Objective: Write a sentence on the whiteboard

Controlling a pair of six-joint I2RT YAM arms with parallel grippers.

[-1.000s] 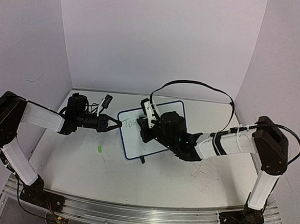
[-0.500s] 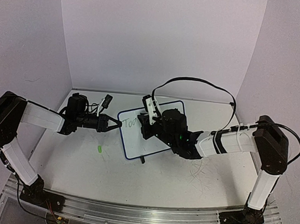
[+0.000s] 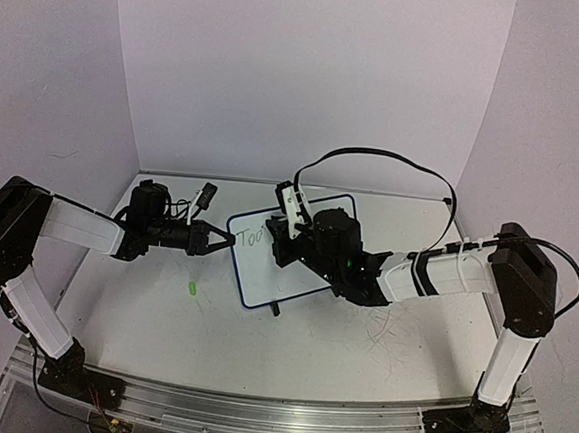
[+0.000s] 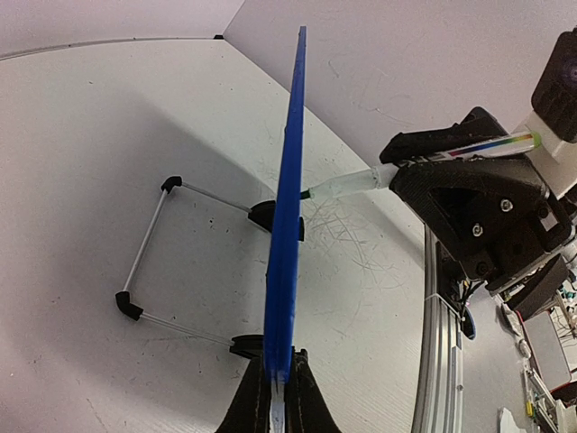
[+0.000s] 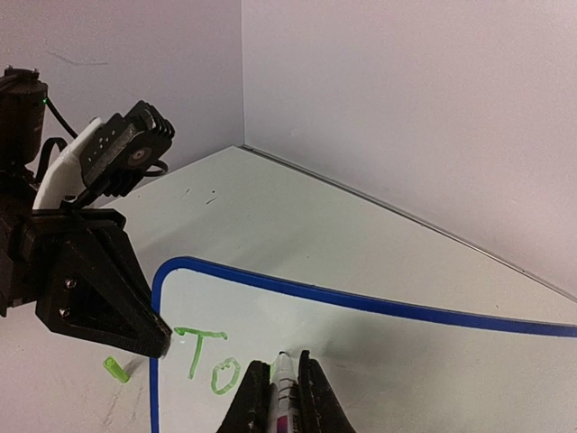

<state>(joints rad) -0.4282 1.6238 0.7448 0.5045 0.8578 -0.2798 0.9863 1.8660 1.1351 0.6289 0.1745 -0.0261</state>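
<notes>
The whiteboard (image 3: 265, 270) stands tilted at the table's middle, blue-framed, and shows edge-on in the left wrist view (image 4: 288, 180). My left gripper (image 3: 229, 240) is shut on its left edge (image 4: 278, 397). My right gripper (image 5: 284, 388) is shut on a white marker (image 5: 285, 381), whose tip touches the board face (image 5: 406, 361). Of the sentence, only green letters "To" (image 5: 203, 356) and part of a third show, just left of the tip; the arm hides anything further in the top view. From the left wrist, the marker (image 4: 361, 183) reaches the board from the right.
A small green cap (image 3: 191, 289) lies on the table left of the board. A wire stand (image 4: 149, 262) and black feet (image 4: 270, 215) sit behind the board. Old scribbles (image 3: 390, 335) mark the table. An aluminium rail (image 3: 254, 414) runs along the near edge.
My right gripper with the marker has shifted slightly up and right over the board. The left gripper and the board have not moved.
</notes>
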